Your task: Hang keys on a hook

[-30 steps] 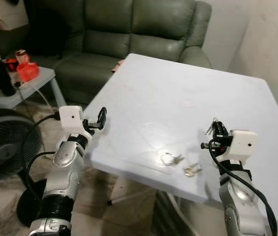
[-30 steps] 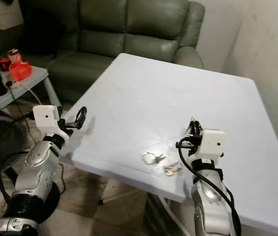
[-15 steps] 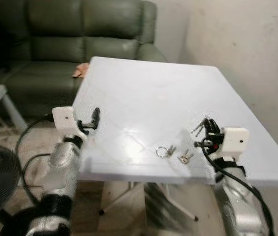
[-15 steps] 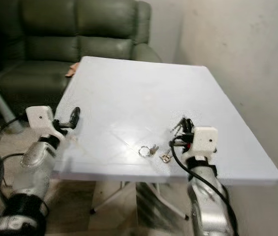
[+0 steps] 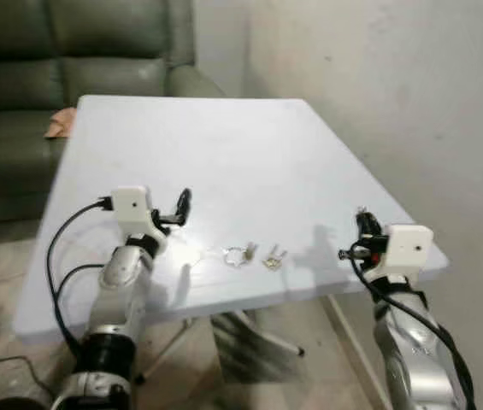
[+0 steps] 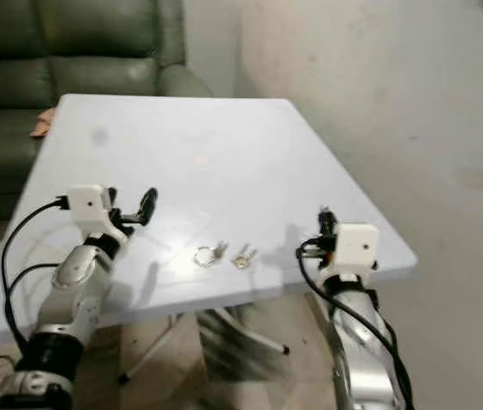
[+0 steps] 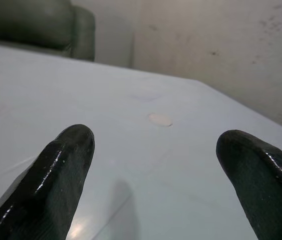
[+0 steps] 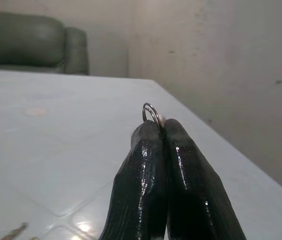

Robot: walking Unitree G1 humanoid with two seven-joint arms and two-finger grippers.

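A key ring (image 8: 151,113) is pinched in the clenched right claw (image 8: 161,131); the left claw (image 7: 153,150) is held released. No hook is sighted, so that pinch should be kept firm.

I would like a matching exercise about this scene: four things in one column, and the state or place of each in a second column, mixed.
Things:
1. left gripper
2. right gripper
3. loose keys
4. sofa

States or places:
a. lying on the white table
b. shut on a key ring
c. behind the table's far edge
d. open, above the table

Pairs: 1-d, 2-b, 3-a, 4-c
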